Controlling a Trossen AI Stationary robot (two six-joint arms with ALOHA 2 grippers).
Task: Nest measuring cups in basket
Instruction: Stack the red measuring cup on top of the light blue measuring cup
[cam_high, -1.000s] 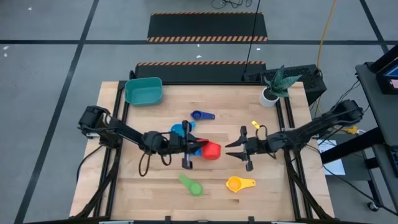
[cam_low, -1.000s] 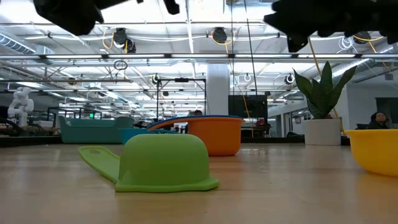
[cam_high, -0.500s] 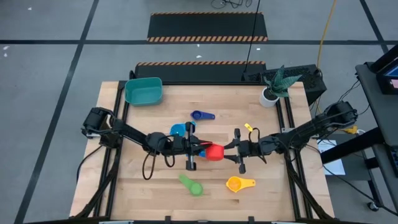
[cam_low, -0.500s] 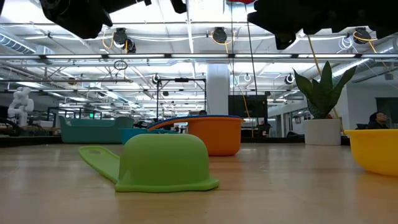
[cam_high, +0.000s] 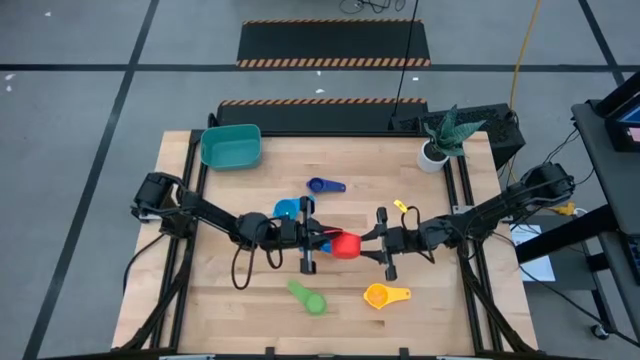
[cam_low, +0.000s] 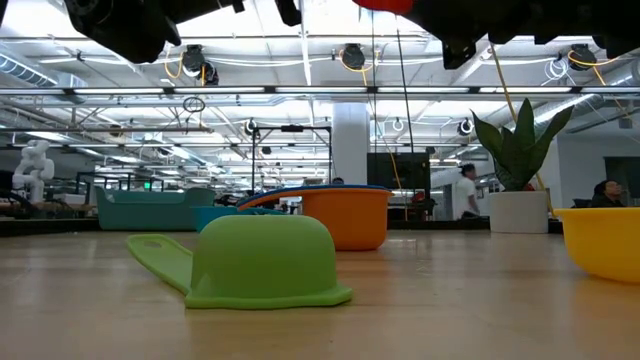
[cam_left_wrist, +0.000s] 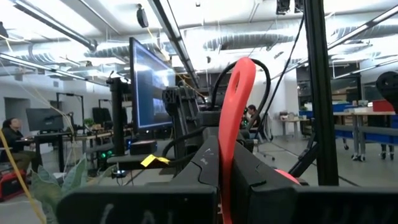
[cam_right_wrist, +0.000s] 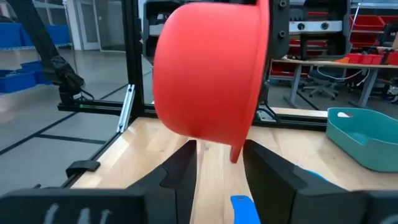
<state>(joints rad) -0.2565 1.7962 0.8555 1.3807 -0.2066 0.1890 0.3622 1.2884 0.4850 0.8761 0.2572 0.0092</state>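
The red measuring cup (cam_high: 345, 245) hangs over the middle of the table, bowl toward the right arm. My left gripper (cam_high: 322, 241) is shut on it. My right gripper (cam_right_wrist: 219, 168) stands open, level, one finger on each side of the bowl's lower rim (cam_right_wrist: 236, 152). On the table lie a blue cup (cam_high: 288, 209), a dark blue cup (cam_high: 325, 185), a green cup (cam_low: 262, 262) mouth down and an orange cup (cam_high: 385, 295). The teal basket (cam_high: 232, 146) stands at the far left corner. My left gripper pinches the red cup's flat handle (cam_left_wrist: 231, 155) between its two fingers, coming from the table's left and slanting a little upward. The handle stands on edge and runs on past the fingertips. The cup is lifted clear of the table, bowl on its side. My right gripper: I cannot tell whether either finger touches the bowl's rim.
A small white pot with a plant (cam_high: 435, 152) stands at the far right corner. Black frame rails run along both sides of the wooden table (cam_high: 250, 310). There is bare wood near the front edge, left of the green cup.
My right gripper has moved toward the table's left, up to the red cup, and its fingers now flank the bowl's lower rim. The red cup stays lifted in my left gripper.
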